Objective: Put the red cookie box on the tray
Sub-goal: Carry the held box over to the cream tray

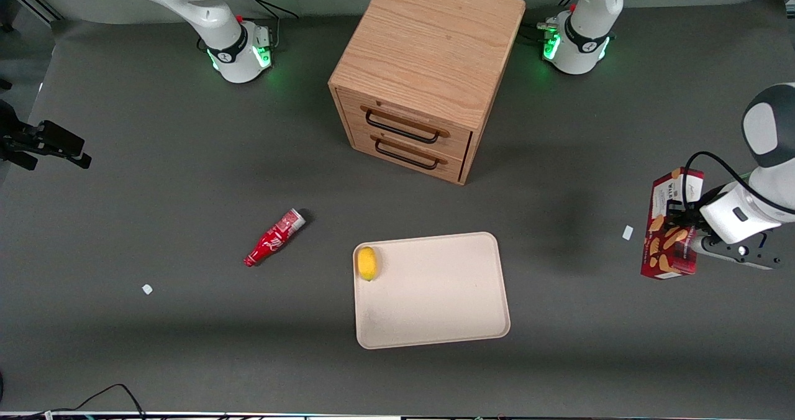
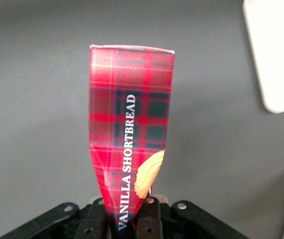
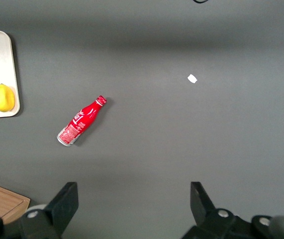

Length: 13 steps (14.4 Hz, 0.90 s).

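Flat beige rectangular tray [image 1: 435, 296]: nearest the front camera, a yellow lemon [image 1: 367, 263] at one edge. Long narrow dark-red tartan cardboard cookie box [image 1: 671, 224]: off the table toward the working arm's end, clamped mid-length by the gripper [image 1: 683, 224]. Judged light, thin-walled, crushable; narrow-side hold suits.

front view overhead, wrist views downward, close

**Bystanders on the grey table**

A wooden two-drawer cabinet [image 1: 428, 72] stands with both drawers shut. Nearer the front camera, a small red bottle [image 1: 274, 237] lies on its side on the table [image 1: 155, 159]. A yellow lemon [image 1: 367, 263] sits close by. Two white scraps [image 1: 147, 289] [image 1: 627, 232] lie well apart.
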### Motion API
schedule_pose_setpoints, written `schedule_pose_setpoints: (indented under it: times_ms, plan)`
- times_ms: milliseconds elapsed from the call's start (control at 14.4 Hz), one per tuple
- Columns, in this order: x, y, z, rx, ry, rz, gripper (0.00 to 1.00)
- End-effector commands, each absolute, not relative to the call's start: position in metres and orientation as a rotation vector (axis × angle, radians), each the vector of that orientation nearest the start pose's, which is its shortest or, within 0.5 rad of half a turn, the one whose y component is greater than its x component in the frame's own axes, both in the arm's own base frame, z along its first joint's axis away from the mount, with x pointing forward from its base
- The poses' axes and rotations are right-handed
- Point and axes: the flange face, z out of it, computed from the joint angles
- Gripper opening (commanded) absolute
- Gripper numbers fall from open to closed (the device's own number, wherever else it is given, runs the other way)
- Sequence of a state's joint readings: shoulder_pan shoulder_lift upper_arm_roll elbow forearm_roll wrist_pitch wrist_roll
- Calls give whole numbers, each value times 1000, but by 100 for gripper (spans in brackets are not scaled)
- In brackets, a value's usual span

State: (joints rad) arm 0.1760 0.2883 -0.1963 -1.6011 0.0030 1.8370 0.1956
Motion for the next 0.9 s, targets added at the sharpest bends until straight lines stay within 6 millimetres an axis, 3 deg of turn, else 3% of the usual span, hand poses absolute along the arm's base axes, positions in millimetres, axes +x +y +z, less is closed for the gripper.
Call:
schedule_pose_setpoints:
  times_ms: [0,70,417,626,835]
  plan:
    - [674,-56,481,-3217,157,94,0]
    - [682,-82,482,-3227,109,94,0]
    - [715,-193,445,-3264,-189,74,0]
    - [722,-250,403,-3271,-262,16,0]
    - [720,-288,339,-3229,-240,10,0]
